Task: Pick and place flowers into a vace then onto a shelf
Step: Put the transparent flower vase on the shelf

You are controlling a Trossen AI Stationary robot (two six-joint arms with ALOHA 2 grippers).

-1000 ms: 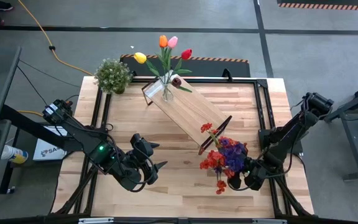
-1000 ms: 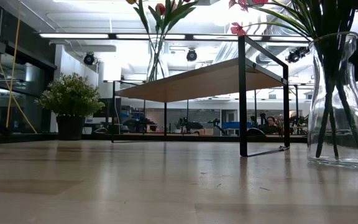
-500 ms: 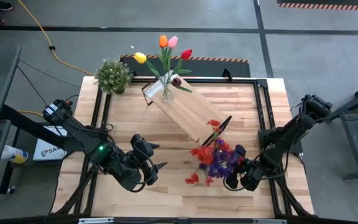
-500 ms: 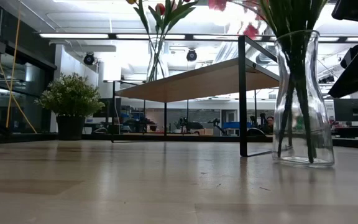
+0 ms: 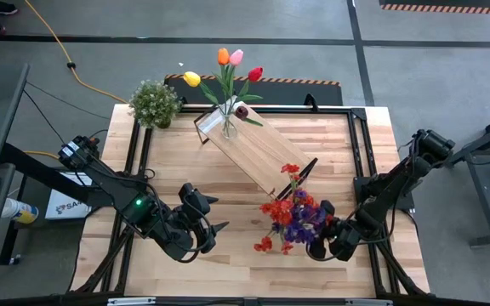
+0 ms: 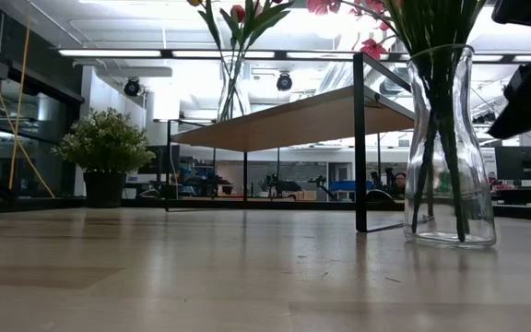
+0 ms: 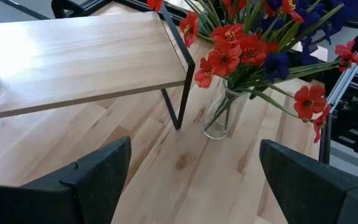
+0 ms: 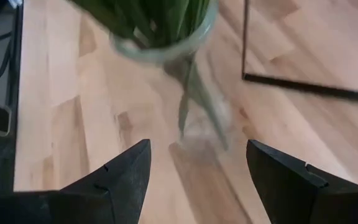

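A clear glass vase [image 6: 450, 157] of red and purple flowers [image 5: 289, 219] stands on its base on the table beside the shelf's near end. My right gripper [image 5: 320, 229] is open just to the vase's right, its fingers [image 8: 126, 171] short of the vase [image 8: 194, 99] and apart from it. My left gripper [image 5: 217, 214] waits open near the table's near-left, facing the vase [image 7: 219, 118]. The shelf [image 5: 258, 153] lies slantwise across the table. On its far end stands a second vase [image 5: 228, 127] of tulips [image 5: 228, 59].
A bushy potted plant [image 5: 154, 102] stands at the far-left corner. The shelf's black frame leg [image 6: 359, 138] rises just left of the near vase. Bare tabletop [image 5: 245, 263] lies between the two grippers along the near edge.
The vase of red and purple flowers has moved toward the table's left, staying upright near the shelf's near end. Its blooms swung leftward and then settled. My right gripper went left with it and now stands slightly back from the glass.
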